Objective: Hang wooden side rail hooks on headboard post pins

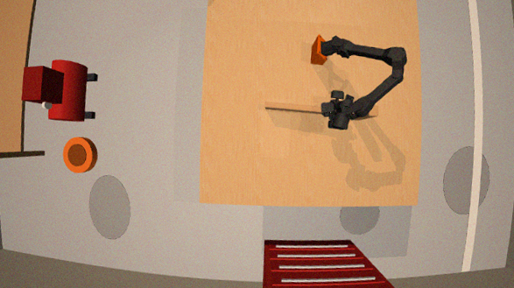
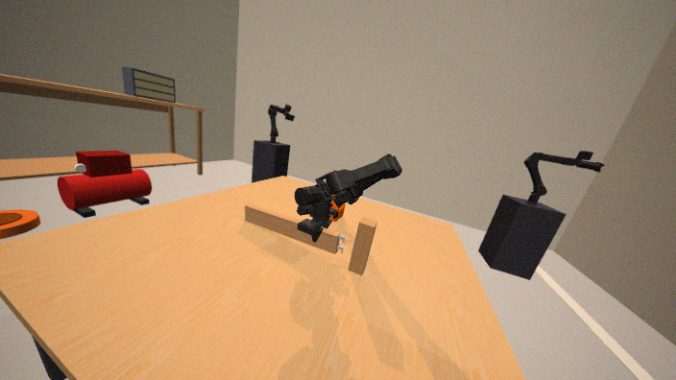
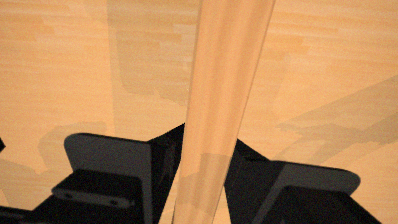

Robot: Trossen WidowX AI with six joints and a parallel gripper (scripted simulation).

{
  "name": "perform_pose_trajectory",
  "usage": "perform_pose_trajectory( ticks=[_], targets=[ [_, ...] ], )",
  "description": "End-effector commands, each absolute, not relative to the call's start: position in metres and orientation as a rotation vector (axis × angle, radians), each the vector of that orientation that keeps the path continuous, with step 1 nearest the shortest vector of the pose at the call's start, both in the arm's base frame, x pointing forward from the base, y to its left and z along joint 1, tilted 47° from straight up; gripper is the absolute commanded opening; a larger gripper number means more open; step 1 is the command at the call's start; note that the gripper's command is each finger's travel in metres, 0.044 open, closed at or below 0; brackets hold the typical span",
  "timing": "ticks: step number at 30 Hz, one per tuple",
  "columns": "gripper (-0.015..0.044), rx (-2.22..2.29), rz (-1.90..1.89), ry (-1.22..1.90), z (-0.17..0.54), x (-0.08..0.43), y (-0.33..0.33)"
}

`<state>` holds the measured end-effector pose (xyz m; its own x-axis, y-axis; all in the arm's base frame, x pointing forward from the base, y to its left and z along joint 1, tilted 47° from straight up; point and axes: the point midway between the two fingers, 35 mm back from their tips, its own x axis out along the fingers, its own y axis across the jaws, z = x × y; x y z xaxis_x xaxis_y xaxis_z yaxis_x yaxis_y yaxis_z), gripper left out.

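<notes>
Two small silver steel hooks [image 2: 341, 238] stood off the upright brown wooden post [image 1: 374, 113] [image 2: 363, 247]; black gripper [image 1: 338, 111] [image 2: 314, 232] [image 3: 203, 128] clamped the long brown wooden rail [image 1: 292, 107] [image 2: 283, 223] [image 3: 225, 75], where slight yaw risked missed pins.

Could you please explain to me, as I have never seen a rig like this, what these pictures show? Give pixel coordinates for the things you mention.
The machine is one black jointed arm ending in a two-fingered gripper [image 2: 314, 235] [image 3: 203, 128]. The top picture looks down from above, the exterior one looks across the table [image 1: 237, 152] [image 2: 192, 288] from one side, and the wrist one looks out from the arm's end, past its fingers.

The gripper is closed on a long wooden rail [image 1: 292, 107] [image 2: 274, 222] [image 3: 225, 75]. At one end of the rail are two small steel hooks [image 2: 341, 244]. Just beyond them, with a gap between, stands a short wooden post [image 2: 363, 246]; its slot cannot be made out. An orange block [image 1: 318, 53] [image 2: 338, 211] is at the arm's base.
</notes>
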<state>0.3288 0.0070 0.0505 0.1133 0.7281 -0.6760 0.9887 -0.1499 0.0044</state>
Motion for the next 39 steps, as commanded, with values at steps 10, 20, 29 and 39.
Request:
perform_pose_trajectory(
  ticks=[10,20,29,39],
  targets=[
    [0.0,1.943,-0.752,1.64,0.0557,0.3297,-0.0003],
    [0.0,1.943,-0.752,1.64,0.0558,0.3308,0.001],
    [0.0,1.943,-0.752,1.64,0.056,0.3319,0.0023],
    [0.0,1.943,-0.752,1.64,0.056,0.331,0.004]
  ],
)
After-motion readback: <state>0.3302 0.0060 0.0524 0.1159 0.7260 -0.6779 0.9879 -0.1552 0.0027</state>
